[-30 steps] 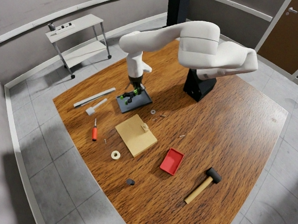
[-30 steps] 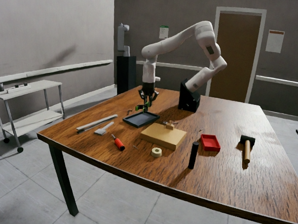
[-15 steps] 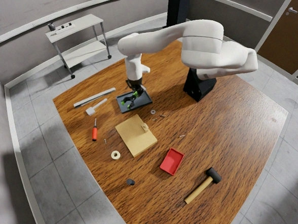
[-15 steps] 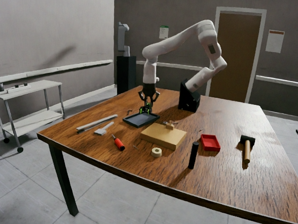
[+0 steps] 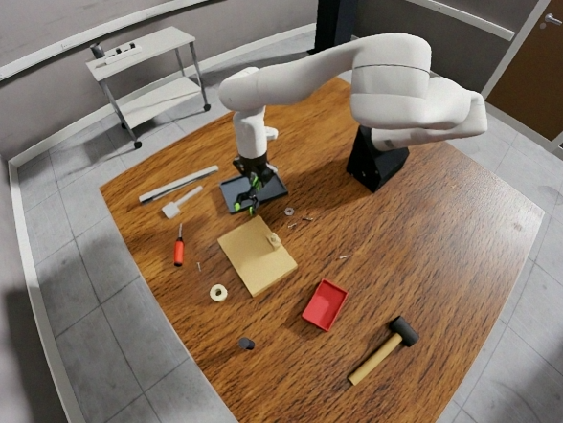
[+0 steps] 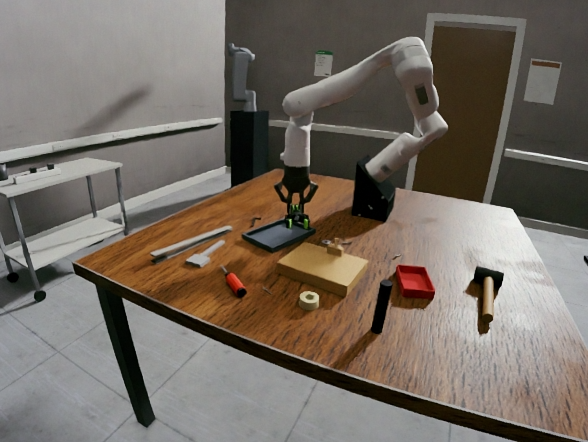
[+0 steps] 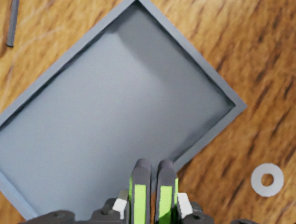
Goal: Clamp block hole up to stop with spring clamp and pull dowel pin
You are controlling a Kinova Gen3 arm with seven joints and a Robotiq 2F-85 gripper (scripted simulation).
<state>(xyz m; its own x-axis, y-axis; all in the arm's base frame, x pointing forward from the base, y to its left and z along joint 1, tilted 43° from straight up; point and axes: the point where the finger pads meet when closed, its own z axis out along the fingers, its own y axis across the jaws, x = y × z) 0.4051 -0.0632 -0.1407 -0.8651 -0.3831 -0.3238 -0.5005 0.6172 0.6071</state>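
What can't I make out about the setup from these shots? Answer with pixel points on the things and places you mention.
- Gap between bench stop and small block: too small in the top and exterior views, outside the wrist view.
- Dowel pin and its hole: too small in both wide views.
- Lower part of the dark tray (image 5: 231, 207) (image 6: 258, 243) (image 7: 186, 46): cut off by the wrist view's edge, partly covered by the end effector (image 5: 244, 210) (image 6: 298, 225) (image 7: 152, 208).
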